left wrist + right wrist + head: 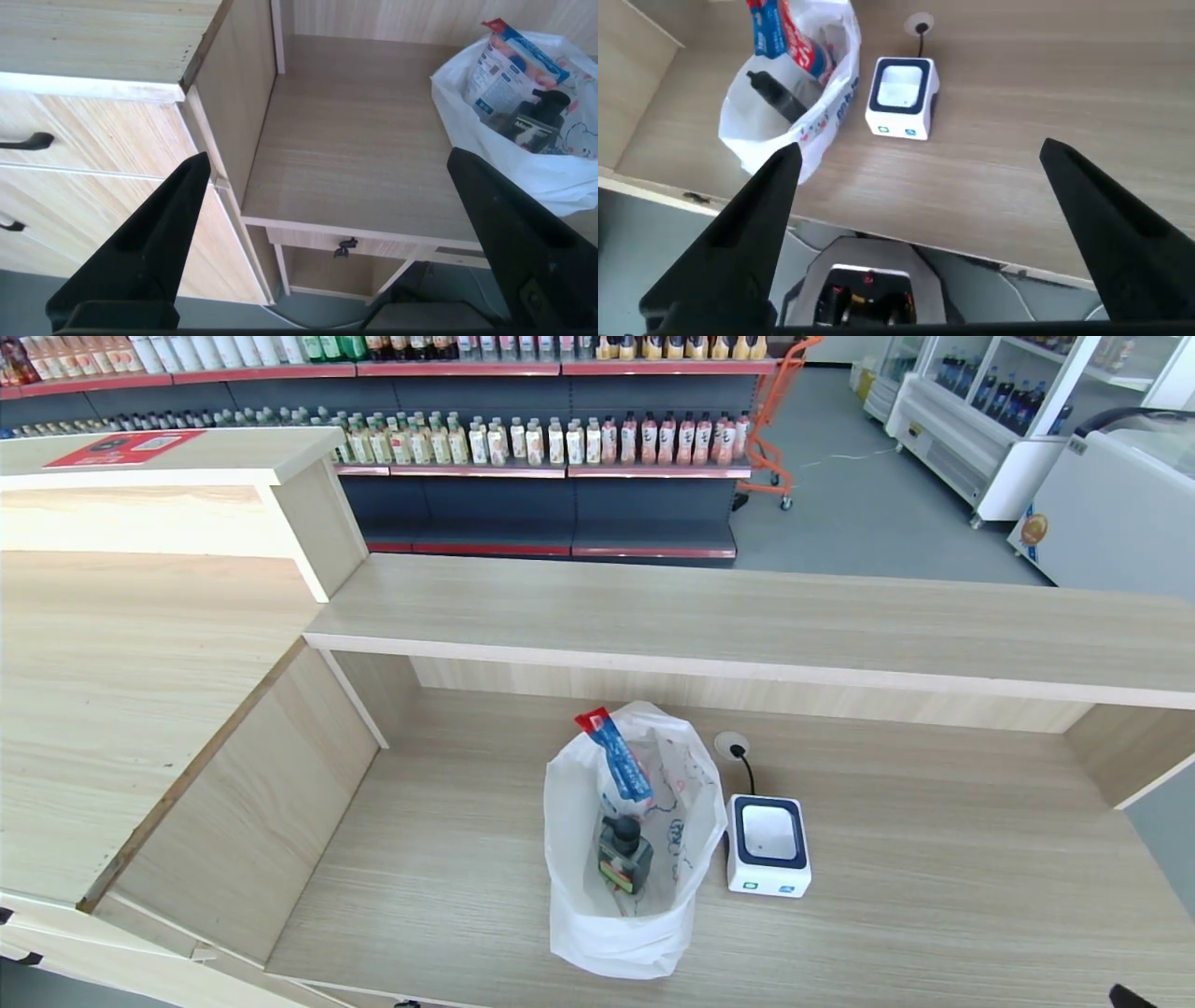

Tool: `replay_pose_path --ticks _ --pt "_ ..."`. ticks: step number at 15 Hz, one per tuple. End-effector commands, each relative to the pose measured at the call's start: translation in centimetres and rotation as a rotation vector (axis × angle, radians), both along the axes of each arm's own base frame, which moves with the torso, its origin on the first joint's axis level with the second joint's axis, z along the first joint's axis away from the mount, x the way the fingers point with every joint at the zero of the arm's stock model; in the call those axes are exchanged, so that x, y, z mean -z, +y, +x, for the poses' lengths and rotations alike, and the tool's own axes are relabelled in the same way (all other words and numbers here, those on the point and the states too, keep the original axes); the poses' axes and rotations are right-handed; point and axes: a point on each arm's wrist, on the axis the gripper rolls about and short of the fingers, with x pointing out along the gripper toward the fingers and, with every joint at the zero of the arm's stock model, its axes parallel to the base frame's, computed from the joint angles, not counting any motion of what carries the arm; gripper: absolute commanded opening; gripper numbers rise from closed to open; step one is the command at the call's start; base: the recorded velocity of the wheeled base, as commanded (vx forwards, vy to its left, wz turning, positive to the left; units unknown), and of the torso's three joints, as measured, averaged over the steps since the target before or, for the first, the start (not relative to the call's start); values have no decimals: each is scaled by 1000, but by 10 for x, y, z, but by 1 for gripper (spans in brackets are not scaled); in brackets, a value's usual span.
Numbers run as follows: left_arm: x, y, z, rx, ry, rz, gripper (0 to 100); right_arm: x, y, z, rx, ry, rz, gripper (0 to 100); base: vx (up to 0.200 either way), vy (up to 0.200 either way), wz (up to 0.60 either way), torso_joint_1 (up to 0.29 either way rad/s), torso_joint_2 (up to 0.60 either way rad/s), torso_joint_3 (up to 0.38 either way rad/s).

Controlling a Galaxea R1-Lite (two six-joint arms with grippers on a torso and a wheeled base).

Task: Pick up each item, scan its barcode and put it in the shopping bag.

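Right gripper (920, 147) wide; bagged bottle (624, 859) half-hidden

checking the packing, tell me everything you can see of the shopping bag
The shopping bag is thin white plastic with some print, standing upright and open on the wooden counter. A blue and red packet sticks out of its mouth and a dark bottle stands inside. The white scanner sits close on its right.
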Motion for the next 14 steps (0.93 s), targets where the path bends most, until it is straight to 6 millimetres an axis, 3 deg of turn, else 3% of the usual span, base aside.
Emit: replay_pose_path --ticks 1,3,7,8,14 --pt "0 0 0 0 0 0 100 47 -4 -36 169 -146 -20 100 0 0 0 0 0 0" --pt "0 0 0 0 0 0 100 49 -4 -40 220 -187 -105 100 0 0 0 0 0 0" --pt "0 0 0 0 0 0 100 52 -5 -41 249 -168 -80 100 0 0 0 0 0 0" --pt "0 0 0 0 0 0 100 52 -5 -41 247 -166 -75 0 0 0 0 0 0 0" --pt "0 0 0 0 -2 0 100 52 -5 -41 247 -166 -77 0 0 0 0 0 0 0"
